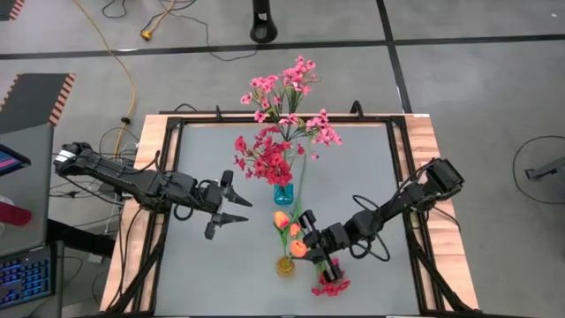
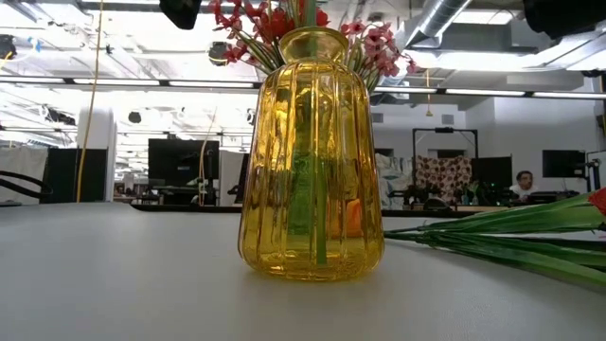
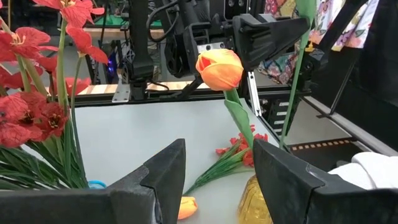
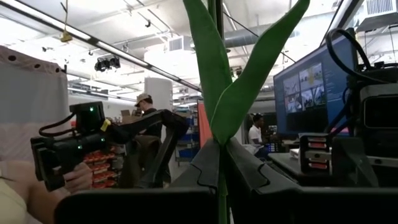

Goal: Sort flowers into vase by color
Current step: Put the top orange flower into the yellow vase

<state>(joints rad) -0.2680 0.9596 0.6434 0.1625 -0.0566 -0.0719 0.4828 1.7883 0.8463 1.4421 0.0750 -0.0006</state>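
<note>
An orange tulip bud hovers above the yellow ribbed glass vase, right beside my right gripper, which is shut on a green stem. Two more orange buds show by that vase. Red sprays stand in the blue vase, and pink sprays rise behind them. One red spray lies flat on the table near the right gripper. My left gripper hangs open left of the vases, touching nothing. My right gripper pinches a green stem between its two fingers, just where two long leaves fork from it. The fingers come slanting from the table's right and far side, across the stem. The stem stands roughly upright, and below the bud it runs down toward the yellow vase's mouth.
A black frame rims the grey table top, with wooden strips outside it. Green leaves of the lying spray stretch across the table to the right of the yellow vase. Bare table top lies near the left gripper and along the near edge.
</note>
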